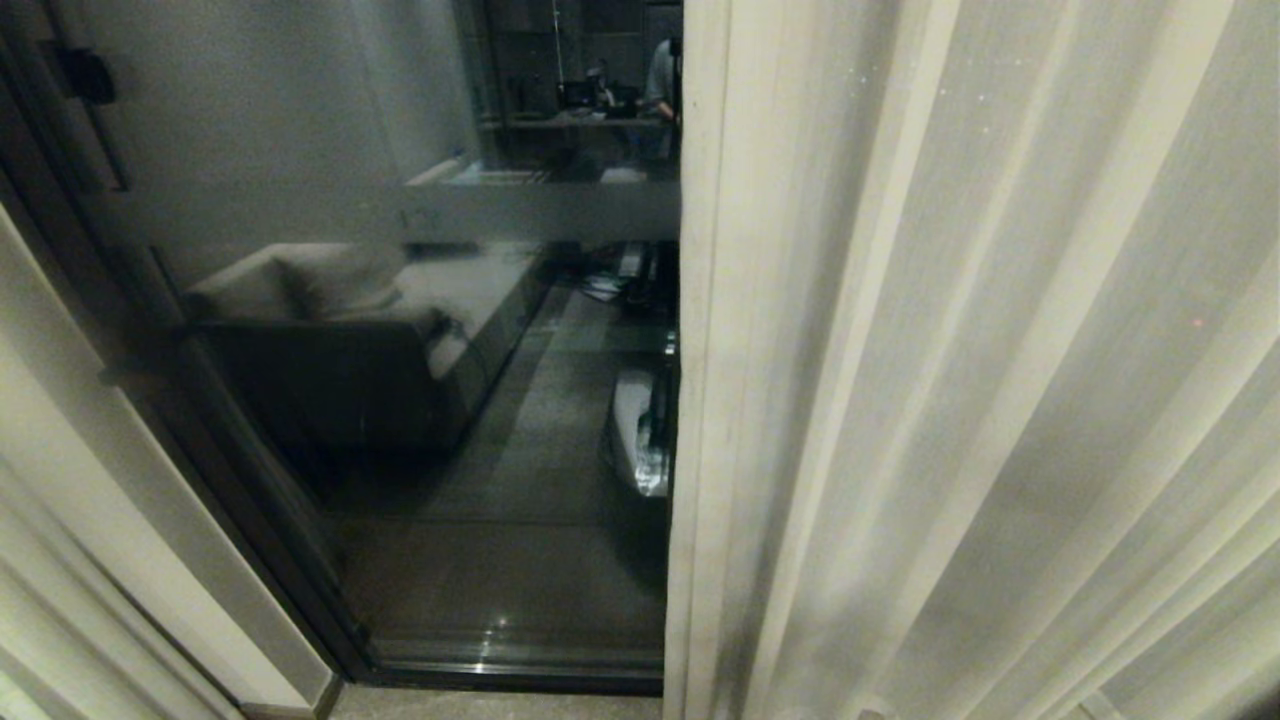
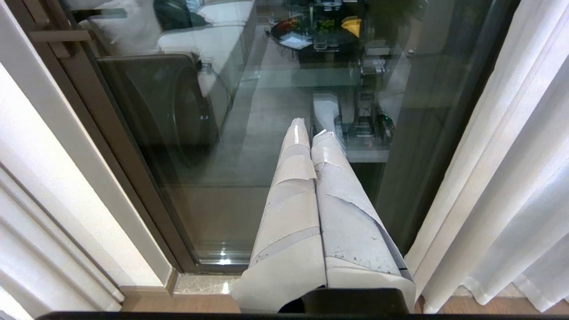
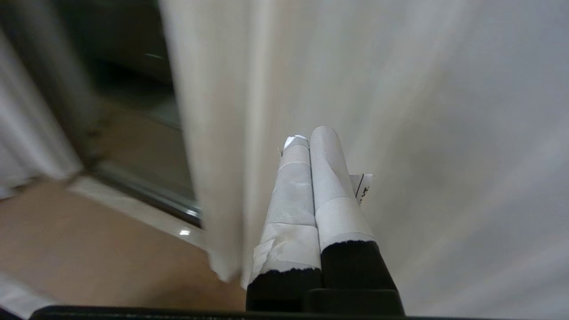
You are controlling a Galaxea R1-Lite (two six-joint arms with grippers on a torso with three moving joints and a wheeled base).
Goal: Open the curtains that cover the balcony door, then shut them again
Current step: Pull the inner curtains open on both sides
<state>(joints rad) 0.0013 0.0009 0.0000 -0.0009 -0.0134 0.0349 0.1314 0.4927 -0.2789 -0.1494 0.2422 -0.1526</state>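
Head view: the right curtain [image 1: 960, 380] hangs from twelve to four o'clock, its hemmed edge [image 1: 700, 400] at centre; the balcony door [image 1: 450, 450] glass shows bare at nine. Closing step, I judge. The right pincer [image 3: 306, 140], fingers pressed together (empty), faces the fabric near the hem; next it must hook that edge and sweep toward nine, where room is open. The left pincer [image 2: 309, 129], also pressed together, is parked.

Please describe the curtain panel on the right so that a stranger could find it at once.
Start at the dark-framed balcony door. The right curtain panel hangs on its right, covering that side down to the floor. Unlike the left panel, pushed past the frame, its straight hemmed edge crosses the glass.
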